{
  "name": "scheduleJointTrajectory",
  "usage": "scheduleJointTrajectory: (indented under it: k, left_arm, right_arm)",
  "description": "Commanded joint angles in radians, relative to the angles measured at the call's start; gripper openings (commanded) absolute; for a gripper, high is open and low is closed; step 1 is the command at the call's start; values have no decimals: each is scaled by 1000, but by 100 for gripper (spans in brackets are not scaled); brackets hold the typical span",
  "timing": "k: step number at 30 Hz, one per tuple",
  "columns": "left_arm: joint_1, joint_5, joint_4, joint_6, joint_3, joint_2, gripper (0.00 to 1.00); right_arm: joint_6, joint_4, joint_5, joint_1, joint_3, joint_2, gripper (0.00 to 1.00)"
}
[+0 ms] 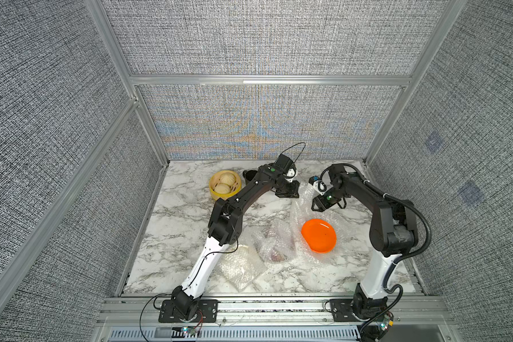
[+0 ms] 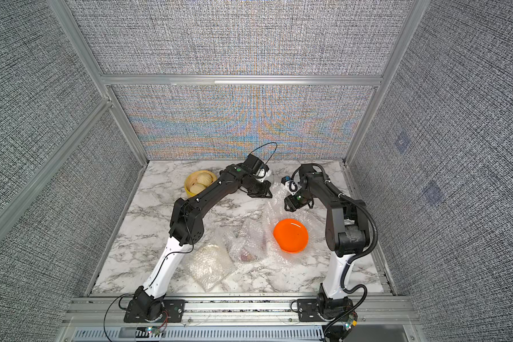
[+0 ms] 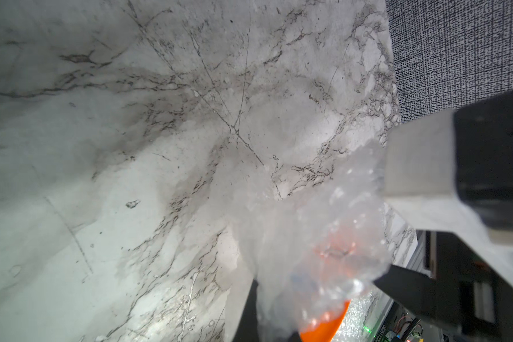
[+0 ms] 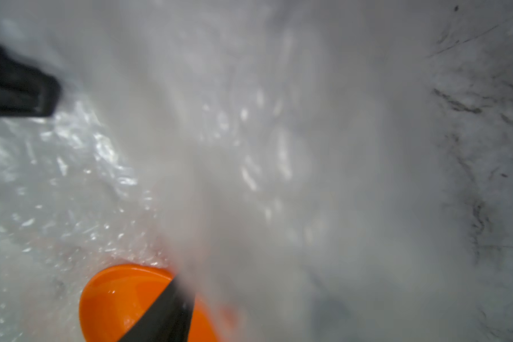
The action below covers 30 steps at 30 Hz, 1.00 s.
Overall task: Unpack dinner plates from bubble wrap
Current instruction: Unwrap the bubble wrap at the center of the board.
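Left gripper (image 1: 288, 193): jaws closed, apparently pinching a raised edge of the clear, whitish bubble wrap sheet (image 1: 301, 211).

Right gripper (image 1: 328, 205): jaws parted, nothing between them, hovering over the same sheet.

Bright orange round plate (image 1: 319, 236): bare and face up on that sheet, on the robot-base side of both grippers. The right arm is nearer.

Judgement: the plate rests on the pinched sheet, so any pull would drag it along.

Surroundings: white marble-patterned tabletop (image 1: 190, 213), with grey woven-look walls (image 1: 249, 44) close on three sides.

One orange plate (image 1: 319, 235) and three bubble wrap sheets (image 1: 301, 204) (image 1: 274, 241) (image 1: 239, 269). One basket (image 1: 216, 194) with two buns (image 1: 227, 178) (image 1: 222, 188). Two robot arms (image 1: 243, 195) (image 1: 365, 189).
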<state>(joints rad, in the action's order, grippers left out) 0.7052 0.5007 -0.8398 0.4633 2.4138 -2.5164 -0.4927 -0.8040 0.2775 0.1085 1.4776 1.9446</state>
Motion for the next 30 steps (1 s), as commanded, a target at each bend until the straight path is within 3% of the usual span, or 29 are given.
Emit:
scheduleJointTrajectory:
  k: [1, 3, 6, 9, 12, 19, 21, 23, 25, 27, 30]
  left_arm:
    - [-1, 20, 13, -10, 4, -2, 6]
    - [-1, 18, 10, -12, 4, -2, 6]
    - [-1, 10, 6, -14, 4, -2, 6]
    - [-3, 7, 7, -8, -1, -2, 6]
    - [-3, 10, 24, 1, -11, 1, 6]
    - [-5, 16, 40, 26, -16, -4, 9]
    - [-6, 27, 40, 29, -17, -7, 20]
    - [-5, 31, 39, 29, -23, -3, 25]
    - [-6, 29, 40, 26, -31, 0, 29]
    - [-5, 30, 39, 25, -33, 1, 36]
    - [-5, 27, 30, 22, -36, 4, 39]
  right_arm:
    - [-16, -42, 5, 1, 26, 32, 54]
    - [43, -45, -15, -3, 40, 45, 38]
    - [171, -10, -39, -31, 10, 22, 1]
    - [416, 21, -97, -102, -52, -29, 0]
    - [579, 54, -115, -168, -165, -110, 0]
    - [677, 109, -84, -181, -325, -257, 0]
    - [644, 160, -60, -162, -346, -298, 27]
    - [574, 193, -41, -133, -339, -325, 44]
    - [514, 190, -36, -113, -305, -312, 67]
    - [457, 161, -12, -112, -246, -257, 74]
    - [400, 127, 14, -112, -181, -182, 76]
